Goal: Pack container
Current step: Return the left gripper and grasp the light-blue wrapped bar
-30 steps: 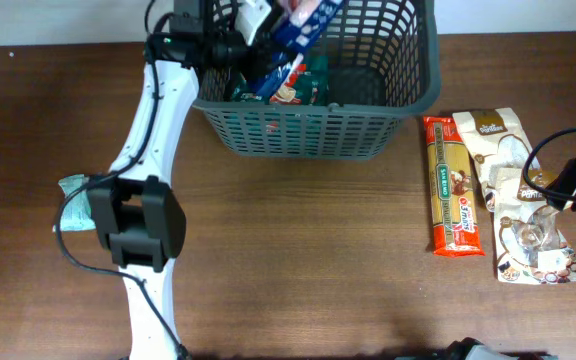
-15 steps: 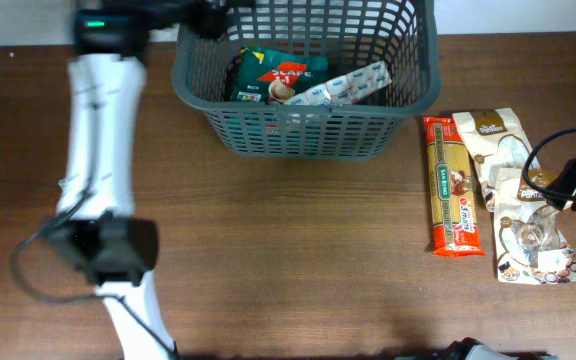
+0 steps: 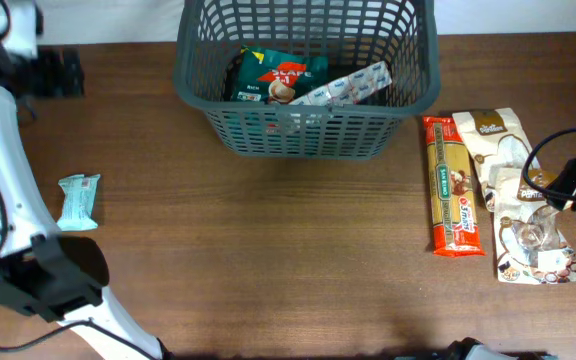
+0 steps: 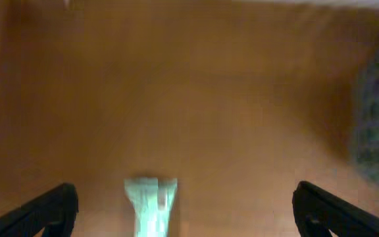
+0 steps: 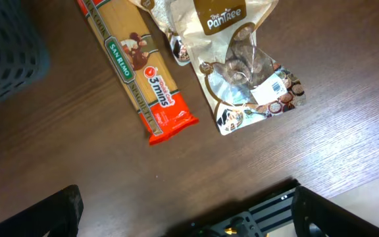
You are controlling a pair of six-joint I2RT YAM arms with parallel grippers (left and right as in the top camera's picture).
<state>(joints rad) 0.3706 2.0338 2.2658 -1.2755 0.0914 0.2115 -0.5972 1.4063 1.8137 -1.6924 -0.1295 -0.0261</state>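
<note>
Left claw [image 4: 184, 192] hangs released, jaws wide, a mint packet [image 4: 150, 205] ahead of it. Right claw [image 5: 186, 196], released too, has the pasta pack [image 5: 140, 76] ahead. Farther, right of the left claw, sits the container [image 3: 308, 135]: probably light, stiff, slotted; its solid rim looks the best hold.

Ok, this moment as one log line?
container: two packets inside | left pincer: open, empty | right pincer: open, empty | on table: pale green packet, spaghetti pack, two snack bags

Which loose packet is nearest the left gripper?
The small pale teal packet, alone left of the basket; the spaghetti pack and brown-and-white pouches lie on its right.
</note>
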